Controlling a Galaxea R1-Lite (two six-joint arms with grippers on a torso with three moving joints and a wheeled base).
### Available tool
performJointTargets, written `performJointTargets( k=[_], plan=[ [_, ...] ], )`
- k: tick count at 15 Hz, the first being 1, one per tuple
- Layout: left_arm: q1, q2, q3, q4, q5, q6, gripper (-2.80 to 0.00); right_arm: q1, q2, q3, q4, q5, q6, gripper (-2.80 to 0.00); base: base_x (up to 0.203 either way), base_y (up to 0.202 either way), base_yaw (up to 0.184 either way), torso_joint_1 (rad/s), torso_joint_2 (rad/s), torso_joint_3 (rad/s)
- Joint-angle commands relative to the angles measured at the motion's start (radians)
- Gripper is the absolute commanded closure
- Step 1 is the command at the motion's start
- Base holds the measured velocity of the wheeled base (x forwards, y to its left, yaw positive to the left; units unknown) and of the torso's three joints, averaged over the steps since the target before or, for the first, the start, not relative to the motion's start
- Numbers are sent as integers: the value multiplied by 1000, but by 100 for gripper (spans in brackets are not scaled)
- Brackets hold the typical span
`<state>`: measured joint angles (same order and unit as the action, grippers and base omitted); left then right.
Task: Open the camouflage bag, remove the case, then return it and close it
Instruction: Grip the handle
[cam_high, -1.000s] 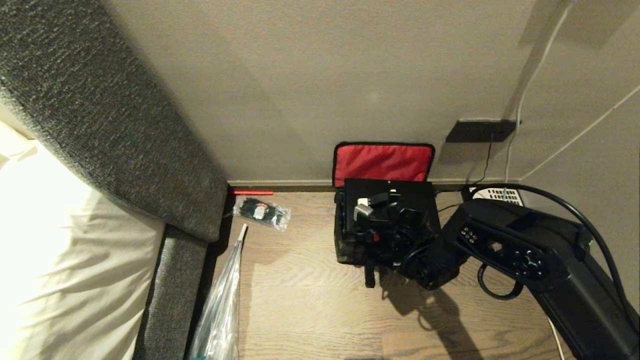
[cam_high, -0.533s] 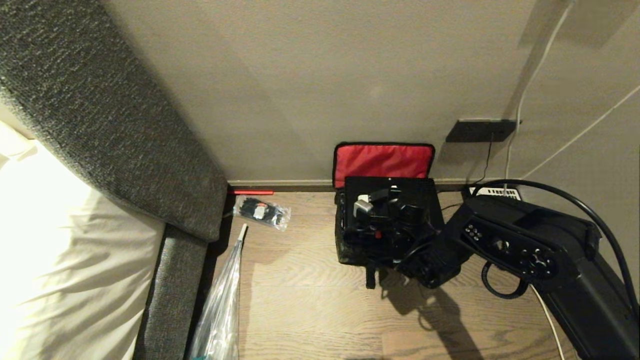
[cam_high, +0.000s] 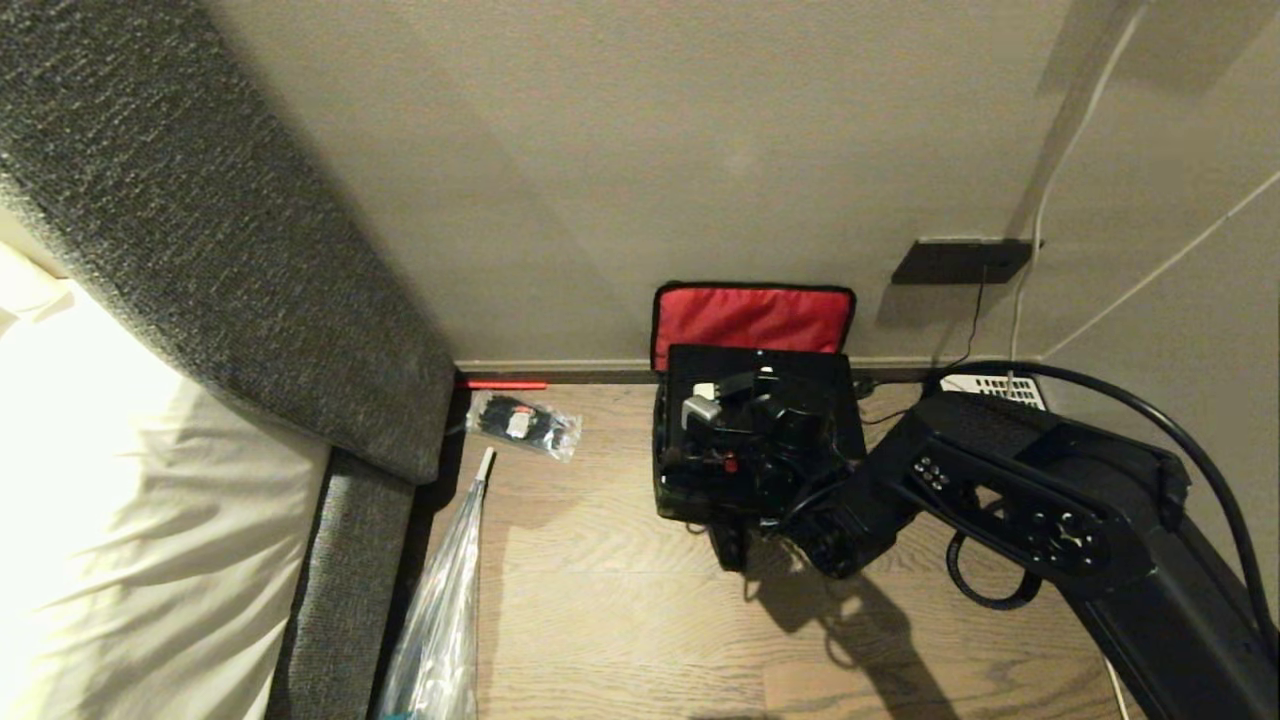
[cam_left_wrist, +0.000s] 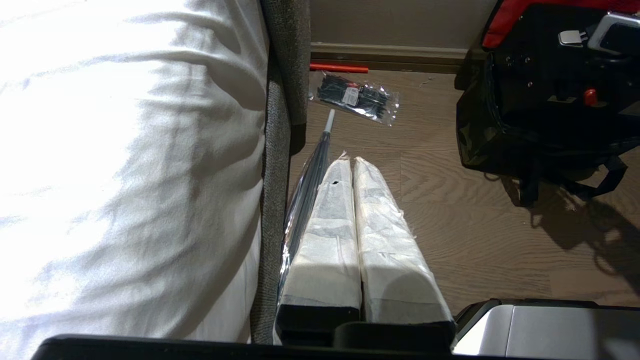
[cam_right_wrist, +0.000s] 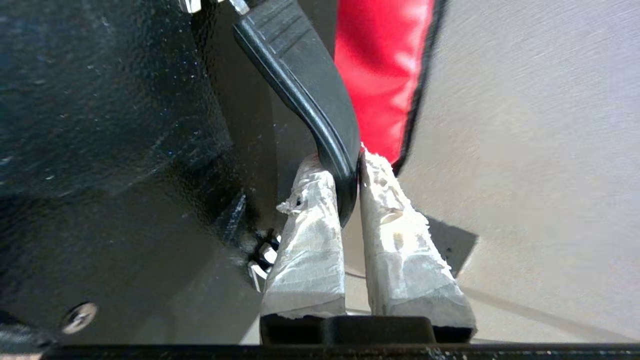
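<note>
Where the two taped fingertips meet, the right gripper (cam_right_wrist: 350, 185) is clamped on a curved black handle (cam_right_wrist: 305, 85) that belongs to the case (cam_high: 765, 385), pinching the strap-like bar between its pads. In the head view that gripper sits over the middle of the case, with the right arm (cam_high: 1010, 490) reaching in from the right side of the floor. The case is a plain black rectangular box, seen over the open top of the camouflage bag (cam_high: 700, 490); whether it rests inside or is lifted clear of the bag cannot be told. The bag stands on the wooden floor (cam_high: 620, 600) against the skirting, its lid thrown back against the wall so the red lining (cam_high: 750, 318) faces out. A black strap hangs from the bag's front onto the floor.

The left gripper (cam_left_wrist: 352, 172) hangs near the bed, its white-wrapped fingers pressed together with nothing between them. Beyond it on the floor lie a small clear packet of black items (cam_left_wrist: 357, 97) and a red stick (cam_left_wrist: 339, 67) along the skirting. A white-sheeted bed (cam_high: 120, 520) with a grey fabric edge fills the left side, and a clear-wrapped umbrella (cam_high: 440, 610) leans beside it.
</note>
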<state>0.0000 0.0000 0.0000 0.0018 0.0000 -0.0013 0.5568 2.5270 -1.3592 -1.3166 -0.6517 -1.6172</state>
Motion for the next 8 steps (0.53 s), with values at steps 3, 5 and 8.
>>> performJointTargets(
  k=[3,5,8],
  plan=[
    [0,0,0,0,0,0,0,23,-8,-5,-6,-9,-6,0,0,0,0,0,0,0],
    [0,0,0,0,0,0,0,22,-36,9,1,-16,-7,0,0,0,0,0,0,0],
    [0,0,0,0,0,0,0,18,-79,50,11,-21,-6,0,0,0,0,1,-10,9]
  ],
)
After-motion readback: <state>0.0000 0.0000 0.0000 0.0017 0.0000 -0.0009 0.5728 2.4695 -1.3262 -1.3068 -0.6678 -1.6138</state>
